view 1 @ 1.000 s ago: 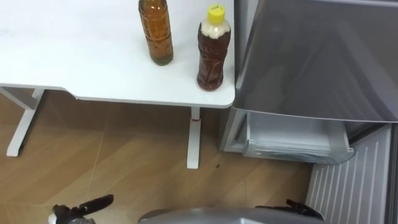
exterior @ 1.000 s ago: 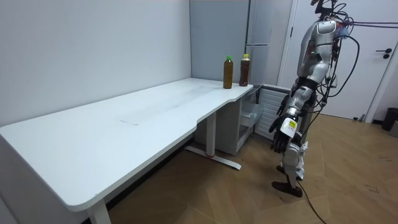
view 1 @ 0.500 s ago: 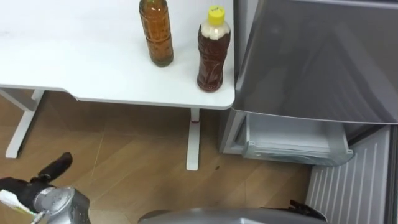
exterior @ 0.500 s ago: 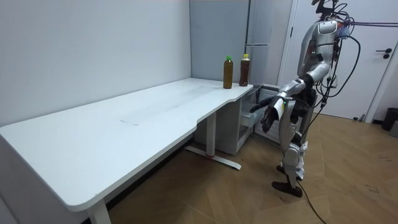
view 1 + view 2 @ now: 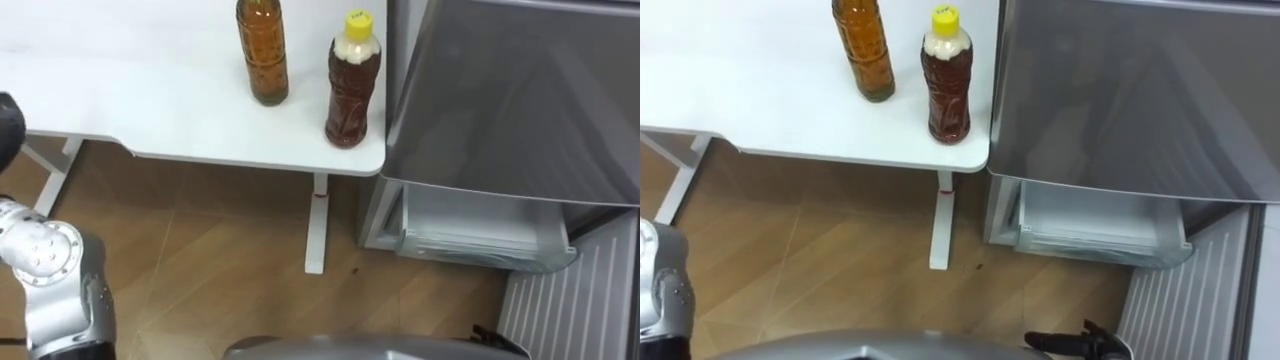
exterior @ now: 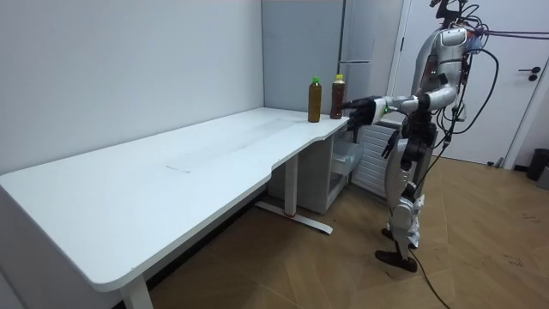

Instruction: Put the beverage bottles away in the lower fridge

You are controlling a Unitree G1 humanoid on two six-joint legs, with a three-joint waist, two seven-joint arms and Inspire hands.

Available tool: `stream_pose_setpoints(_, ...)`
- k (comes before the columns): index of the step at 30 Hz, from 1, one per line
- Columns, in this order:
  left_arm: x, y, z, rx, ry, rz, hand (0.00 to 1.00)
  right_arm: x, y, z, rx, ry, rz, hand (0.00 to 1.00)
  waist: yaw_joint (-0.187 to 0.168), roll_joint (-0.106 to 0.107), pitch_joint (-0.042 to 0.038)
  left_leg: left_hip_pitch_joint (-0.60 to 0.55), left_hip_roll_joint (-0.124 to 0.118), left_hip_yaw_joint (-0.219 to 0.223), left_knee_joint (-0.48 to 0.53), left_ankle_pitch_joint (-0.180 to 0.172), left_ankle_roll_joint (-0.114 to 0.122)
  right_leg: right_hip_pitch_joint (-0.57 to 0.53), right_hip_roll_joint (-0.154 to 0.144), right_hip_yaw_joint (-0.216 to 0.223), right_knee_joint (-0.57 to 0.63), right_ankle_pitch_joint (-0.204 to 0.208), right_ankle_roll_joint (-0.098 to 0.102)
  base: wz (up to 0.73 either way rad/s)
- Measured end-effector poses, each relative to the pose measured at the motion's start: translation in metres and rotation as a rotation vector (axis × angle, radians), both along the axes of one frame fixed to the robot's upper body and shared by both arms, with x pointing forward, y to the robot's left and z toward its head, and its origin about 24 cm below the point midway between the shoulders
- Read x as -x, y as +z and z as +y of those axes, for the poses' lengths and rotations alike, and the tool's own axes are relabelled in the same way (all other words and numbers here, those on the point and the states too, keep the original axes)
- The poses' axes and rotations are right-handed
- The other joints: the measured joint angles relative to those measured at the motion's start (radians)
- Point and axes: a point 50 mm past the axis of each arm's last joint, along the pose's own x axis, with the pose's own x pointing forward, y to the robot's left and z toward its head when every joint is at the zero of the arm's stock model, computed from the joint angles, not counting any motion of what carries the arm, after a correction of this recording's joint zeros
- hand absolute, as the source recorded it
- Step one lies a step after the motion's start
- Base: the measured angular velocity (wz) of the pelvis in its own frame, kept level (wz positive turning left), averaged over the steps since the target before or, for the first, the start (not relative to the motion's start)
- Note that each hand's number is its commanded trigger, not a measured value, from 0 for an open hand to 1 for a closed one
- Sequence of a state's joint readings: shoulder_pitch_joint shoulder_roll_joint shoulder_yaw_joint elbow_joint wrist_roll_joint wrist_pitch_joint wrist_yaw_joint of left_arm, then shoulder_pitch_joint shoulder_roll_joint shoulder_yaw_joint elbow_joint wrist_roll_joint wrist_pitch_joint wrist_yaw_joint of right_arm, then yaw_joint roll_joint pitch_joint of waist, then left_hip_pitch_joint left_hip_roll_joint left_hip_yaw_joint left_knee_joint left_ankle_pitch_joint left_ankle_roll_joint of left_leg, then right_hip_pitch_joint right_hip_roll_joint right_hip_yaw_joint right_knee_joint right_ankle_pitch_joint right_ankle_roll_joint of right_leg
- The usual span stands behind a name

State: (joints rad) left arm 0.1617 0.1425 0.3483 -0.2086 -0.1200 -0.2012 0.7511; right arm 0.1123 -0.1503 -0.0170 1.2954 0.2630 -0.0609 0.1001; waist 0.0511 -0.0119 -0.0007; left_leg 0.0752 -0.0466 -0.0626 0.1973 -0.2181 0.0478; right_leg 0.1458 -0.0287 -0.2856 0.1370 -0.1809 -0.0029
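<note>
Both drinks are outside the fridge, and neither is in a hand of mine. My left hand [image 6: 362, 110] is stretched out in front of me well above tabletop height. In the room view it sits just beside the bottles, but the eye views put that arm well off to the left of them, so I judge it is touching nothing. It stands wide open. My right hand [image 5: 1080, 345] hangs low at my side in front of the fridge, fingers loose and fairly straight, holding nothing.

Further out, the yellow-capped bottle [image 5: 352, 85] stands upright on the corner of the tabletop [image 5: 150, 90] nearest the fridge, close to the front edge. The green-capped bottle [image 6: 315, 100] stands upright just beside it, a little further back, and the two do not touch.

Past the tabletop's corner, the upper door [image 5: 510, 90] is shut. Below it the lower compartment [image 5: 480, 225] stands open, its lower door [image 5: 570, 300] swung out to my right. I see no bottle in the part of it that shows.

As I judge it, only the opening is done. Each bottle has yet to be grasped, carried across and set inside.
</note>
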Motion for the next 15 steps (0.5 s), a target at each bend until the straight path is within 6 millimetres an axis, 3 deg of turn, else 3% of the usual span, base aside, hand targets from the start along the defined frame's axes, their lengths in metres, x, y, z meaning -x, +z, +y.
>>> stream_pose_setpoints(3, -0.006, 0.029, -0.01, -0.117, -0.092, -0.082, 0.0, 0.001, 0.0, -0.001, -0.016, 0.003, 0.0, 0.0, -0.005, 0.003, 0.003, -0.003, 0.0, -0.001, 0.0, 0.0, 0.0, -0.001, 0.0, -0.004, -0.001, 0.0, 0.0, 0.05)
stream_pose_setpoints(5, -0.013, 0.038, -0.014, -0.156, -0.15, -0.098, 0.0, -0.002, 0.001, -0.003, -0.017, 0.009, 0.0, 0.0, -0.012, 0.01, 0.0065, -0.004, 0.0, -0.002, 0.0, 0.0, 0.0, 0.0, 0.0, -0.004, -0.001, 0.0, 0.0, 0.0)
stream_pose_setpoints(9, -0.029, 0.041, -0.032, -0.213, -0.341, -0.06, 0.0, -0.004, 0.001, -0.004, -0.026, 0.011, -0.007, 0.0, -0.028, 0.015, 0.011, -0.005, 0.001, 0.002, -0.001, 0.0, 0.0, -0.003, 0.0, 0.002, 0.0, 0.0, 0.0, -0.03)
stream_pose_setpoints(15, -0.034, 0.06, -0.064, -0.283, -0.592, -0.105, 0.0, -0.013, 0.002, -0.004, -0.036, 0.026, -0.024, 0.0, -0.068, 0.017, 0.011, -0.011, 0.005, 0.01, 0.0, 0.0, 0.0, -0.018, 0.001, 0.015, 0.0, 0.0, 0.0, -0.05)
